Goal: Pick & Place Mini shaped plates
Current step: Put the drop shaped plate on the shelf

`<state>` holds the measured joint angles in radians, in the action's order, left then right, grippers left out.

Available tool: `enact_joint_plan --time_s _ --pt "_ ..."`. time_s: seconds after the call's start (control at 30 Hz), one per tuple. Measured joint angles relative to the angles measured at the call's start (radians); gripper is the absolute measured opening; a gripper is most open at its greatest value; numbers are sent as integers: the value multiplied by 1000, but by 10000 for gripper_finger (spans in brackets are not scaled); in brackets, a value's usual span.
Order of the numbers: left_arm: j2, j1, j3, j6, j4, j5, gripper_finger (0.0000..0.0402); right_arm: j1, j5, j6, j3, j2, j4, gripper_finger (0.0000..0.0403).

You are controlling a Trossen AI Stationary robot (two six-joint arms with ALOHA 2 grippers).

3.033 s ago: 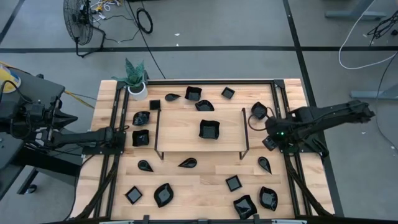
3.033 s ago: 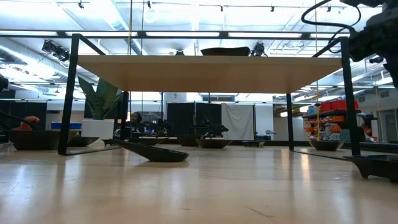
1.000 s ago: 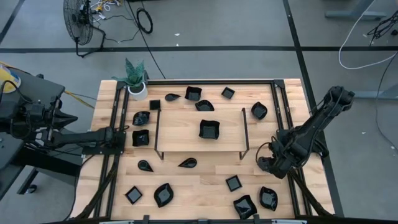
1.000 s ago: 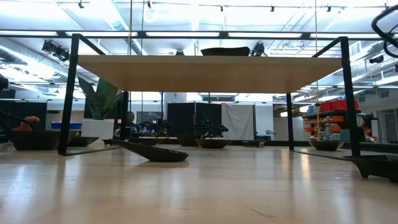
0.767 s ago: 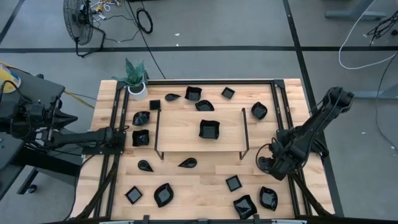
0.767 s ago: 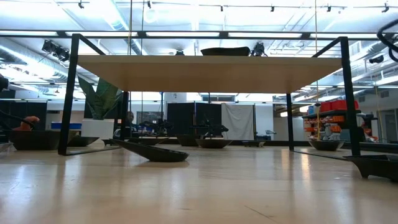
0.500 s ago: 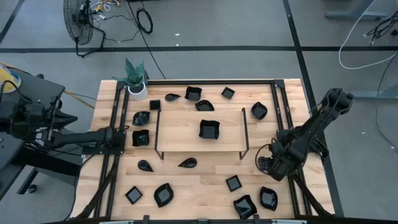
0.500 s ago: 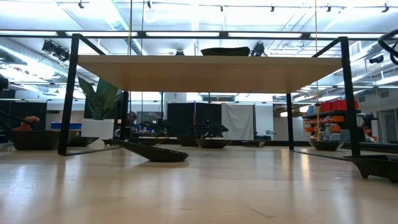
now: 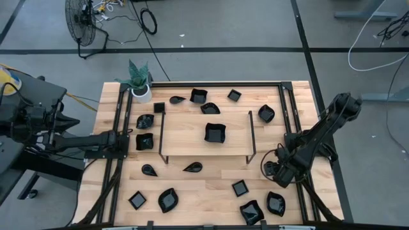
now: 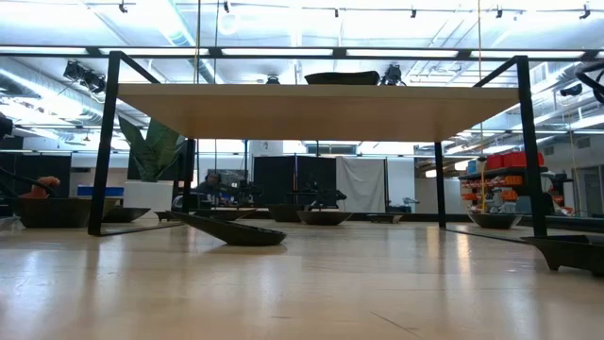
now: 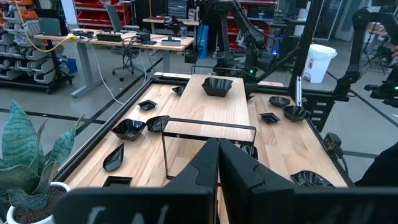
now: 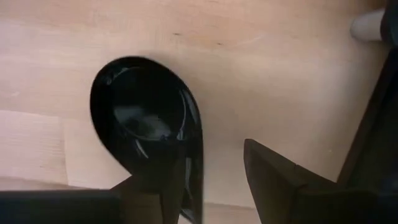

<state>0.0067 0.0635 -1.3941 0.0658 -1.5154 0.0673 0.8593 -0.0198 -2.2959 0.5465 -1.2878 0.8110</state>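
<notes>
Hiding teardrop plate (image 12: 146,127) overhead, right gripper (image 12: 214,180) open above; left gripper (image 11: 217,163) closed.

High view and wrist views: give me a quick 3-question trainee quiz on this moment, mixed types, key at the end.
1. True or false: the left gripper, parked at the table's left edge, has its fingers shut.
2. Pick one. What lies on the table right in front of the right gripper? A) a teardrop plate B) a square plate C) a plant pot
3. Fill in: the number of plates on top of the raised shelf is ___.

Key
1. True.
2. A, the teardrop plate; the fingers stand open around its narrow end.
3. One, the square plate.
</notes>
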Motion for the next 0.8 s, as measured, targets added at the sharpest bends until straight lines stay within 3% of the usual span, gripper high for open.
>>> enact_joint_plan --time_s 0.23,0.8 --pt "0 0 0 0 0 0 18 0 -1 0 0 -9 -30 156" --pt "0 0 0 0 0 0 18 0 -1 1 0 -9 -63 47"
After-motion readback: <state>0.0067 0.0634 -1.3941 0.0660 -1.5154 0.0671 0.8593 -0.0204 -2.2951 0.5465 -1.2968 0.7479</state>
